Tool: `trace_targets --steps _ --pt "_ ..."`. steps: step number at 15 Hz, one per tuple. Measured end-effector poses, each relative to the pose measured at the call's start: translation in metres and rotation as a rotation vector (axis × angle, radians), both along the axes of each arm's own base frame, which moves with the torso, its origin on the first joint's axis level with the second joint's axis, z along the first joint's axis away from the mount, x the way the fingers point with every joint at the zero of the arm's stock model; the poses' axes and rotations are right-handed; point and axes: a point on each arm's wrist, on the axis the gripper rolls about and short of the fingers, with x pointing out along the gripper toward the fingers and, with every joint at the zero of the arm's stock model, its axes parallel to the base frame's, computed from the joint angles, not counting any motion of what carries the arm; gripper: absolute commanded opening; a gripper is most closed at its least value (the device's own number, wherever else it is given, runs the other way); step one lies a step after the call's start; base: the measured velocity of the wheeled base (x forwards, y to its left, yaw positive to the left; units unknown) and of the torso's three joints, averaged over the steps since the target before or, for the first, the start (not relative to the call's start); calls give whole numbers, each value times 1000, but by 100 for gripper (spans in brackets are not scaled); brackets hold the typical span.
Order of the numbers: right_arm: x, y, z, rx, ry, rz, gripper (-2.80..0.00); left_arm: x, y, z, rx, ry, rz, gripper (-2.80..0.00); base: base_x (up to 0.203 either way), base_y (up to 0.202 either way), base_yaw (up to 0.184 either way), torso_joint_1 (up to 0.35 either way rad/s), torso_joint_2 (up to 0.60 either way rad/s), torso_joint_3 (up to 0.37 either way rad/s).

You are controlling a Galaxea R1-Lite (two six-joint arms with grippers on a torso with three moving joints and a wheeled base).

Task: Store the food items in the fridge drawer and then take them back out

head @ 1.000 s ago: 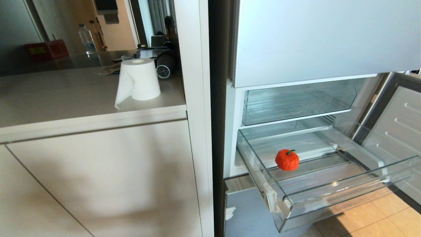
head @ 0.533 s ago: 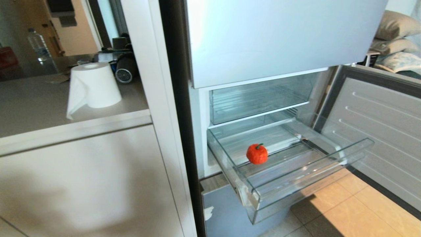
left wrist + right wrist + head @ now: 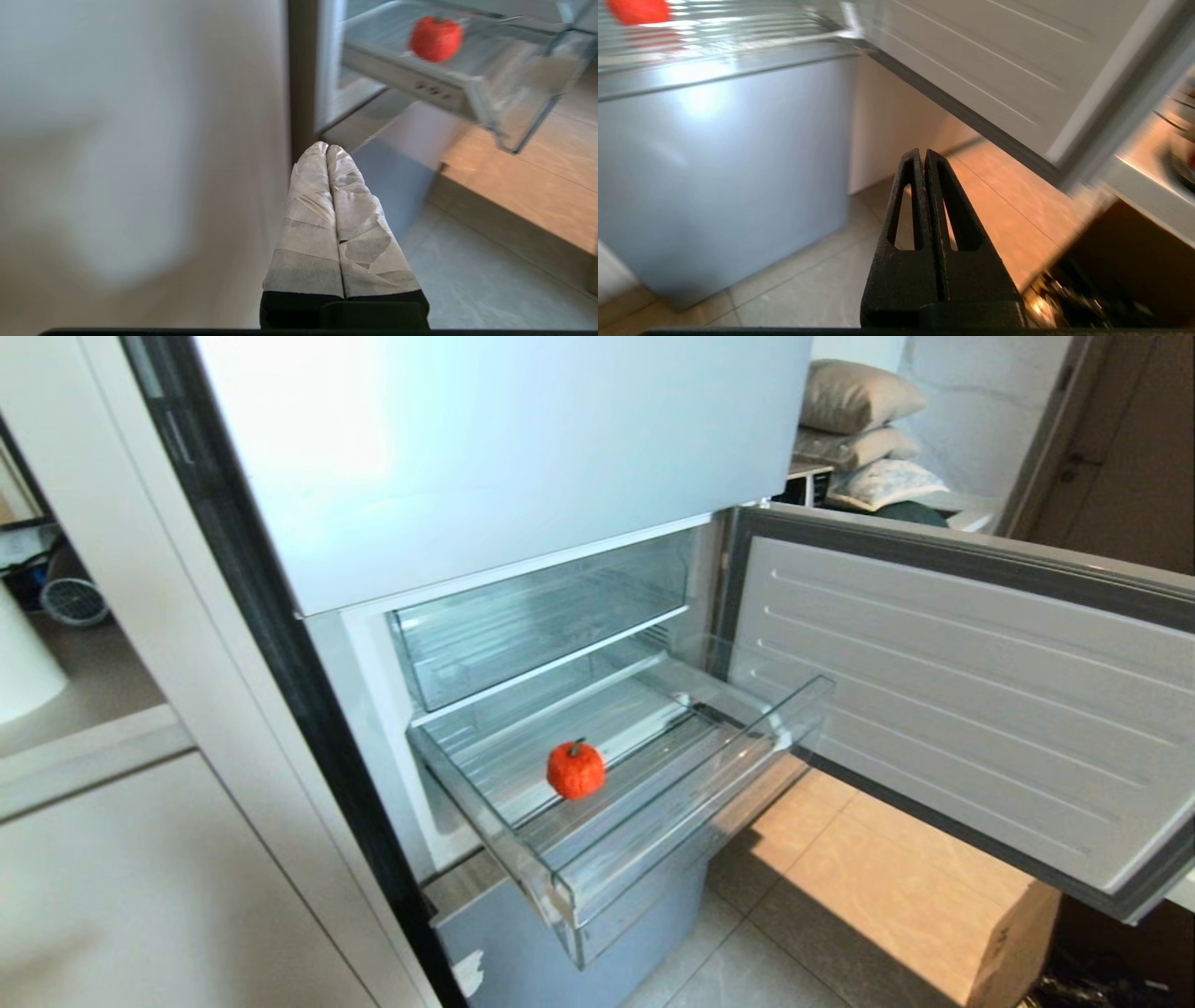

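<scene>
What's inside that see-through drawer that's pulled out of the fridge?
Just one bell pepper, sitting on the ribbed floor of the drawer. No apple shows. The back part, under the shelf above, is hard to see.

No text, label, brand or number is readable anywhere on the fridge [image 3: 485, 457] or its surroundings.

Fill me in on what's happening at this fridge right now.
Nothing is being handled. The bell pepper sits alone in the pulled-out clear fridge drawer, with the fridge door swung open. The left gripper and right gripper are both shut and empty, hanging low near the floor below the drawer. No apple is in view.
</scene>
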Motion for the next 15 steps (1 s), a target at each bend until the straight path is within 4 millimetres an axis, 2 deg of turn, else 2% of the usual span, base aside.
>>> trace_targets --steps 3,5,8,10,12,15 --pt "0 0 0 -3 5 2 -280 0 0 0 0 0 0 -280 -3 7 -139 2 2 -1" --pt "3 0 2 13 29 -13 -280 0 0 0 0 0 0 -280 0 2 -30 1 1 -1" --pt "11 -1 24 134 40 -103 -280 0 0 0 0 0 0 -280 0 0 0 0 0 0" --pt "24 -2 45 234 93 -216 -280 0 0 0 0 0 0 -280 0 0 0 0 0 0" --pt "47 -8 64 305 161 -361 -280 0 0 0 0 0 0 -280 0 0 0 0 0 0" --pt "89 -32 88 365 202 -502 -280 0 0 0 0 0 0 -280 0 0 0 0 0 0"
